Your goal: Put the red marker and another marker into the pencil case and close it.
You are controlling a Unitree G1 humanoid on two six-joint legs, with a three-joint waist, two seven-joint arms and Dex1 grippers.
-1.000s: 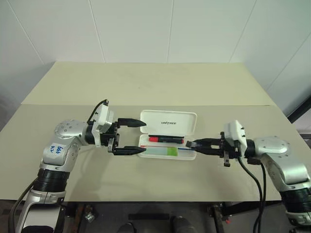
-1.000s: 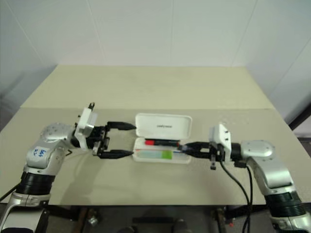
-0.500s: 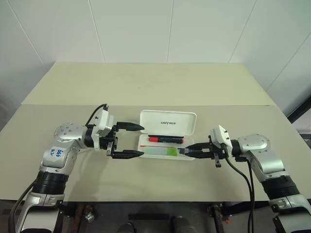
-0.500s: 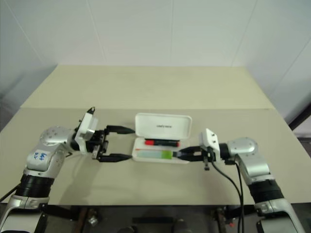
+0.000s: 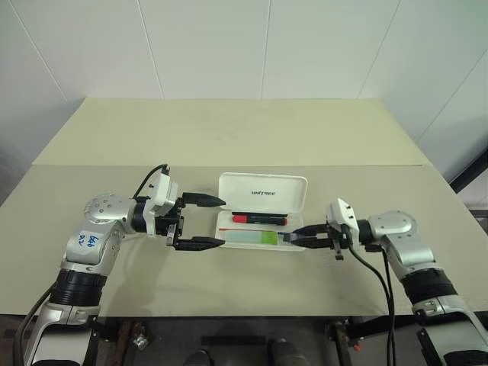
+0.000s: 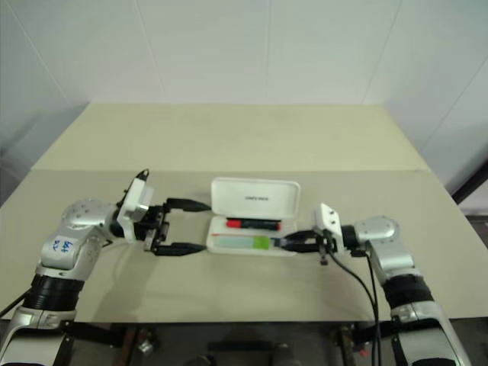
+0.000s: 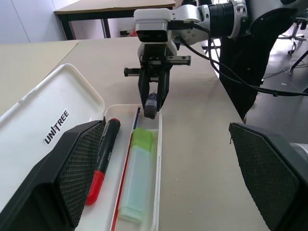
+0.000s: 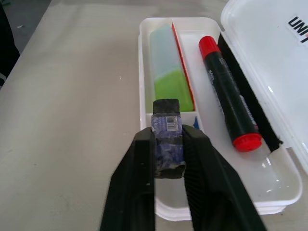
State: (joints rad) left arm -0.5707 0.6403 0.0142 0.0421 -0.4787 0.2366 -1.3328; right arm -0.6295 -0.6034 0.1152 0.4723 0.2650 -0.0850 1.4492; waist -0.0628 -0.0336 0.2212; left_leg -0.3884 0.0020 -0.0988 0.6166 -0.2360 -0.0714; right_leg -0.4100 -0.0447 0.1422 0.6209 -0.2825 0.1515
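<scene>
The white pencil case lies open at the table's middle, its lettered lid up at the back. In the tray, the red marker lies in the far compartment. The pale marker with the green cap lies in the near one. My right gripper reaches in level from the right, shut on a small dark blue block held over the tray's right end. My left gripper stands open at the case's left end, one finger by the lid and one by the tray's near corner, holding nothing.
The case sits on a beige table with wide bare surface behind and in front. A seam crosses the table behind the case. White walls stand at the back.
My right gripper has come in toward the case and lower, bringing the dark block to the tray's right end. The left gripper has shifted slightly.
</scene>
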